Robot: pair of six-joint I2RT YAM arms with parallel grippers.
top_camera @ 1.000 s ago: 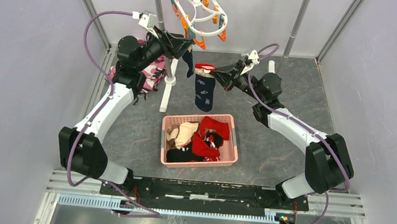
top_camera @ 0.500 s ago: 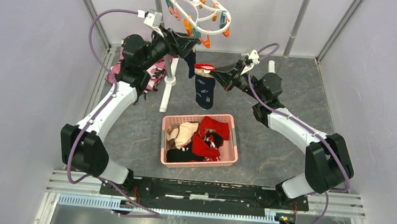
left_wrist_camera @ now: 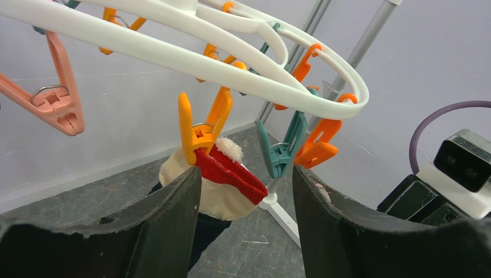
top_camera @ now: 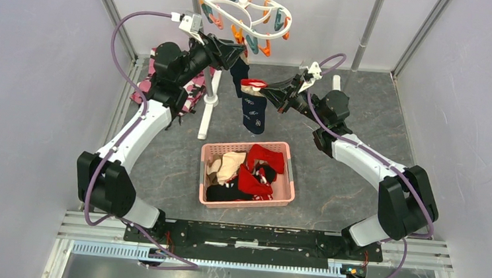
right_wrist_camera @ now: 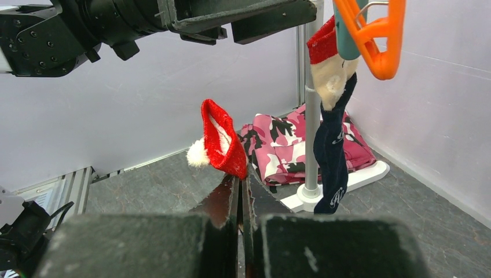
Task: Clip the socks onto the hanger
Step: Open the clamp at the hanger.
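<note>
Holding 2nd sock [top_camera: 253, 116] by the hanger [left_wrist_camera: 150, 49] — L gripper [left_wrist_camera: 246, 174] apart at a clip

I see the L gripper up under the white hanger ring, fingers spread wide w/ nothing clamped. An orange clip [left_wrist_camera: 194, 130] dangles just past the tips, a teal clip [left_wrist_camera: 284, 150] beside it; can't tell if either finger touches them. The orange clip bites the red cuff of the 1st sock [right_wrist_camera: 331, 133] — beige heel, navy leg hanging beside the grey rack pole [right_wrist_camera: 311, 156]. R gripper [right_wrist_camera: 240, 179] is pinched tight on the red cuff of the 2nd sock, white pompom at the cuff, navy foot hanging free. Other socks [top_camera: 247, 175] (red, beige, black) lie in the pink basket [top_camera: 202, 175] on the table. Pink camo cloth [right_wrist_camera: 278, 145] sits near the pole's base.
</note>
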